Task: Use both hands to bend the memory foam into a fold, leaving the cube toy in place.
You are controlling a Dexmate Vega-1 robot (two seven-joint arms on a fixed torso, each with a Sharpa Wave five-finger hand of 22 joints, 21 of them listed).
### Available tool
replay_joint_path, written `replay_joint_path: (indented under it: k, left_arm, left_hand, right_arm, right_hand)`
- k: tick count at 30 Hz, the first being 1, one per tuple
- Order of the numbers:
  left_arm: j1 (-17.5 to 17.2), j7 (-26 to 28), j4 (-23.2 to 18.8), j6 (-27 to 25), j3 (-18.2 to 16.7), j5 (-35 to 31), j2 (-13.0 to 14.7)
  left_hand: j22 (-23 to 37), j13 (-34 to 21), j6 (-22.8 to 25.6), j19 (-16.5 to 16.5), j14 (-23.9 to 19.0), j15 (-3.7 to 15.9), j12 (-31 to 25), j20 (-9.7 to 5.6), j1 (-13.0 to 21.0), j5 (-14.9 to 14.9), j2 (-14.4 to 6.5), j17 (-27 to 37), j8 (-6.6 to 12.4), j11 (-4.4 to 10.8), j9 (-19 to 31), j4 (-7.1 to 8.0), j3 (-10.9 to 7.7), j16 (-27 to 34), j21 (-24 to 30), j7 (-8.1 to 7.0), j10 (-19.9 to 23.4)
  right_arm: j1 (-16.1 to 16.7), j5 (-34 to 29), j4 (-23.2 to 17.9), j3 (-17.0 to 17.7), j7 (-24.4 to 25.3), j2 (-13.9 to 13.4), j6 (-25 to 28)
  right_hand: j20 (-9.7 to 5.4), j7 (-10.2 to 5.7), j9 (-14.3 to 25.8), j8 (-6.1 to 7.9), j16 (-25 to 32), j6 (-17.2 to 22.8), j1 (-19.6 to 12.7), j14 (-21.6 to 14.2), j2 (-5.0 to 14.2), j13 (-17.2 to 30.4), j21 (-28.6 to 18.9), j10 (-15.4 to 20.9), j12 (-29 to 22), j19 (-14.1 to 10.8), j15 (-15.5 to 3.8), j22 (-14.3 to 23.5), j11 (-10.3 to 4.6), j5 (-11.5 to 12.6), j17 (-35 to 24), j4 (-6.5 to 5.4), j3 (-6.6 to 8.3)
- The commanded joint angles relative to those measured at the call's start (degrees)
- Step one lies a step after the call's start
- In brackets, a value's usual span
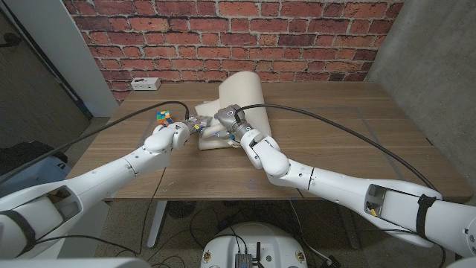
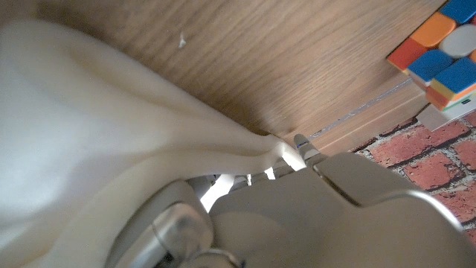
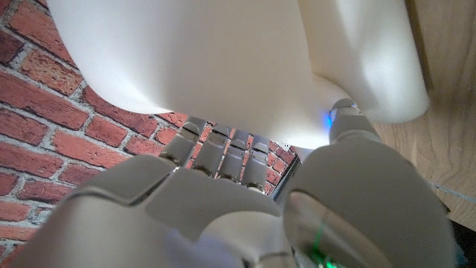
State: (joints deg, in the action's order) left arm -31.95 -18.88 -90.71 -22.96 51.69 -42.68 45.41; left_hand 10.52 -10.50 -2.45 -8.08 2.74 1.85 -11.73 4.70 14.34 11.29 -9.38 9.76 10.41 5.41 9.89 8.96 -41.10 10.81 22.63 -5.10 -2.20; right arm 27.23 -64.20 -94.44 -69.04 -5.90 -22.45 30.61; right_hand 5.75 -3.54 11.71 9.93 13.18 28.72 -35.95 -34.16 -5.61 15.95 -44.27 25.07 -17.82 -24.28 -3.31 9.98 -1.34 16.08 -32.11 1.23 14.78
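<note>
— Foam first: where is it now?

— The memory foam [image 1: 239, 97] lies near the middle of the wooden table [image 1: 349, 141], a little toward the brick wall [image 1: 297, 30]. Its far part rises and curves upward, and its near end lies low on the table between the two hands.

— Do the hands hold it?

— The left hand [image 1: 177, 132] is at the near left corner of the foam. In the left wrist view the foam [image 2: 89, 141] is pulled into a thin stretched edge that goes between the fingers [image 2: 301, 145], so this hand pinches the foam. The right hand [image 1: 232, 123] is on the near end from the other side. In the right wrist view its fingers [image 3: 223, 149] reach under the pale foam [image 3: 223, 59] and the thumb comes against it from the side, so it grips the foam too.

— And the cube toy?

— The cube toy [image 1: 164, 115] stands on the table just beside the left hand, on its far left side, apart from the foam. In the left wrist view its coloured squares [image 2: 446, 56] show near the table edge.

— Anything else on the table?

— A small white box [image 1: 146, 83] sits at the far left corner, well apart from the foam. Black cables [image 1: 349, 126] run along both arms.
</note>
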Motion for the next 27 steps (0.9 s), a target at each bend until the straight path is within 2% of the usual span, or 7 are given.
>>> replay_joint_path:
  k: [1, 7, 11, 17, 20, 22, 27]
  left_arm:
    - [0.6, -1.18, 0.25, 0.58, 0.59, -0.64, -0.48]
    - [1.05, -1.07, 0.66, 1.48, 0.58, -0.6, -0.74]
    - [1.11, -0.99, 0.81, 1.63, 0.44, -0.51, -0.81]
    - [1.32, -1.02, 1.2, 1.87, 0.47, -0.57, -0.89]
    - [1.4, -0.92, 1.29, 2.05, 0.47, -0.62, -0.87]
    - [1.42, -0.85, 1.37, 2.21, 0.41, -0.52, -0.88]
    - [1.6, -0.82, 1.65, 2.49, 0.39, -0.45, -0.94]
  left_hand:
    - [0.26, -0.23, 2.53, 0.22, -0.15, 2.76, -0.72, -0.24, -0.01, -0.14, -1.93, 0.18, 0.64, 0.42, 0.27, -0.22, -0.18, 0.12, -0.16, 0.09, 2.34]
    - [0.26, -0.23, 2.47, 0.19, -0.06, 2.75, -0.67, -0.29, -0.03, -0.18, -1.93, 0.2, 0.55, 0.32, 0.27, -0.26, -0.17, 0.06, -0.22, 0.02, 2.33]
    - [0.26, -0.24, 2.51, 0.18, 0.0, 2.78, -0.64, -0.3, -0.05, -0.21, -1.94, 0.21, 0.53, 0.34, 0.28, -0.26, -0.16, 0.04, -0.26, 0.01, 2.33]
    - [0.26, -0.24, 2.52, 0.15, 0.02, 2.77, -0.6, -0.27, -0.07, -0.24, -1.96, 0.23, 0.48, 0.28, 0.28, -0.26, -0.17, 0.02, -0.32, -0.05, 2.34]
    - [0.27, -0.24, 2.45, 0.14, 0.04, 2.78, -0.56, -0.24, -0.1, -0.26, -1.97, 0.24, 0.43, 0.25, 0.28, -0.23, -0.16, 0.01, -0.35, -0.11, 2.29]
    - [0.27, -0.24, 2.43, 0.16, 0.04, 2.8, -0.56, -0.28, -0.1, -0.26, -1.96, 0.24, 0.41, 0.23, 0.28, -0.25, -0.18, 0.0, -0.35, -0.08, 2.31]
    - [0.27, -0.25, 2.45, 0.15, 0.04, 2.8, -0.53, -0.25, -0.09, -0.27, -1.98, 0.23, 0.39, 0.15, 0.28, -0.28, -0.2, -0.01, -0.39, -0.08, 2.31]
  right_arm:
    - [7.4, 10.24, -8.24, 11.01, 7.02, -3.25, -5.42]
    - [11.27, 11.91, -6.14, 14.5, 19.39, -1.06, -4.49]
    - [12.9, 14.01, -4.82, 16.09, 24.57, 0.64, -3.56]
    - [14.42, 22.26, -3.51, 19.71, 29.7, 2.15, -7.05]
    - [15.38, 28.98, -1.71, 22.62, 33.19, 3.81, -10.83]
    - [15.45, 31.87, -0.62, 23.76, 34.73, 4.62, -12.07]
    - [14.18, 34.98, 1.1, 24.05, 35.8, 4.93, -12.77]
  right_hand:
    - [0.63, 0.6, 0.23, 0.34, -1.23, -3.11, 2.6, 4.12, 0.42, -0.11, 1.46, -4.69, 2.28, 2.1, -2.31, 0.31, 0.55, 0.99, 0.24, -1.17, -1.27]
    - [2.88, 0.98, 0.24, -0.12, -3.16, -15.57, 3.39, 18.07, 1.8, -0.87, 6.0, -17.88, 7.48, 7.85, 0.25, 0.25, 2.18, 1.81, 2.95, -0.87, -1.82]
    - [3.76, 1.66, 0.28, 0.39, -3.07, -18.95, 3.61, 23.52, 1.97, -1.25, 9.0, -22.56, 7.59, 12.41, 1.23, 0.16, 2.85, 1.83, 4.44, -0.58, -2.13]
    - [6.31, 1.62, 0.28, 1.55, -2.31, -17.86, 4.4, 25.58, 3.56, -1.76, 11.27, -21.02, 6.31, 14.77, 1.57, 0.05, 3.36, 1.33, 5.77, -0.94, -2.19]
    - [6.33, 1.55, 0.19, 2.78, -1.0, -13.93, 7.06, 23.78, 10.38, -2.44, 12.43, -16.96, 5.04, 13.69, 1.08, 0.06, 3.81, -0.09, 7.06, -3.54, -0.54]
    - [6.28, 1.09, 0.1, 2.86, -0.64, -13.05, 7.73, 22.63, 12.72, -2.7, 12.74, -16.07, 4.94, 13.16, 0.76, 0.06, 3.64, -0.63, 7.65, -4.25, 0.23]
    - [2.86, 0.23, -0.08, 3.41, -0.69, -9.9, 9.29, 21.83, 15.83, -3.25, 13.78, -13.8, 4.67, 13.47, 0.2, 0.06, 3.35, -1.89, 8.99, -5.79, 1.54]
